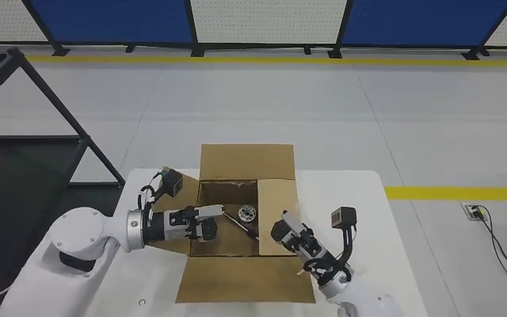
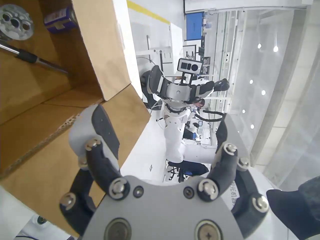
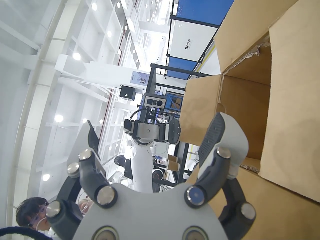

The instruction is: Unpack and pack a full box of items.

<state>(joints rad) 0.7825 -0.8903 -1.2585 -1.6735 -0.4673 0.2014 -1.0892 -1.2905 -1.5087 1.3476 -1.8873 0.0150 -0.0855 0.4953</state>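
An open cardboard box [image 1: 245, 161] stands in the middle of the white table [image 1: 341, 186], three flaps spread out and the right one folded inward. Inside lie a round metal disc with holes [image 1: 248, 212] and a thin dark rod [image 1: 240, 226]. The left wrist view shows the disc [image 2: 16, 22], the rod [image 2: 32, 58] and a blue wrapped item [image 2: 60, 19] on the box floor. My left gripper [image 1: 207, 228] [image 2: 165, 133] hangs open at the box's left wall [image 2: 100, 51], holding nothing. My right gripper [image 1: 279, 230] [image 3: 155, 136] is open and empty beside the folded-in right flap [image 3: 287, 101].
The front flap [image 1: 238, 281] sticks out above the table toward me. A black frame [image 1: 47, 119] stands off the table's left side. Bare tabletop lies to the right of the box.
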